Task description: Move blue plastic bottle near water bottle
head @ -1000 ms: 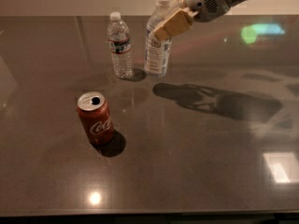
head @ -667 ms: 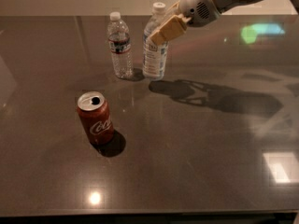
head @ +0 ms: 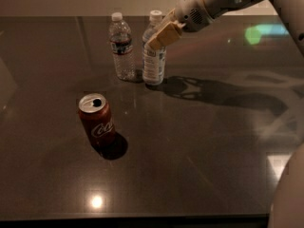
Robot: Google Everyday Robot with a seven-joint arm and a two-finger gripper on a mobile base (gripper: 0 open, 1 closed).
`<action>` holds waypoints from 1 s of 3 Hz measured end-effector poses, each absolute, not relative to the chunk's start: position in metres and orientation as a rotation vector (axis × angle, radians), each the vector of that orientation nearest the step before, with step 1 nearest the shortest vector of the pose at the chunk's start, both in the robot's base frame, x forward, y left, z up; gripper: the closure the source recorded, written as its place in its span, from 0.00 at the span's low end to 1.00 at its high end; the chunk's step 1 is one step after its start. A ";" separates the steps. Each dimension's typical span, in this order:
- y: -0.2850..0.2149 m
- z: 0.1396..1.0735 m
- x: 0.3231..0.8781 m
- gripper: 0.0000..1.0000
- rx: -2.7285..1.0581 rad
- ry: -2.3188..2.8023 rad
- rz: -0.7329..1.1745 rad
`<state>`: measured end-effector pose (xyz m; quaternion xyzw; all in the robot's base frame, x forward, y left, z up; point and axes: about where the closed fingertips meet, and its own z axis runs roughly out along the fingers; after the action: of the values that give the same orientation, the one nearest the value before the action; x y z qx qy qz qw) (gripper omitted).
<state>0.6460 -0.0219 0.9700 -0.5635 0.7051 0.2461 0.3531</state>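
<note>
**Bottle pair at far edge, gripper on the blue one**

Camera view. Red cola can [head: 97, 122] stands upright, opened, toward the left of the dark tabletop [head: 204, 146], well apart from both bottles and nearer the front edge. Nothing lies between the bottles. Water bottle [head: 122, 46] is upright near the far edge, left of centre. Blue plastic bottle [head: 154, 63] stands just beside it on its right, base on the table. Gripper [head: 156, 38] reaches in from the far right corner, clamped narrow on that bottle's shoulder below the cap; one tan pad [head: 164, 34] lies across its front.
</note>
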 end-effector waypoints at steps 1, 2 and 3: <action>-0.017 0.962 0.651 1.00 -1.474 1.828 0.638; -0.016 0.957 0.653 0.82 -1.487 1.828 0.635; -0.015 0.956 0.654 0.59 -1.496 1.815 0.640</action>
<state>0.6540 -0.0153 0.9556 -0.5760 0.6990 0.2464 0.3448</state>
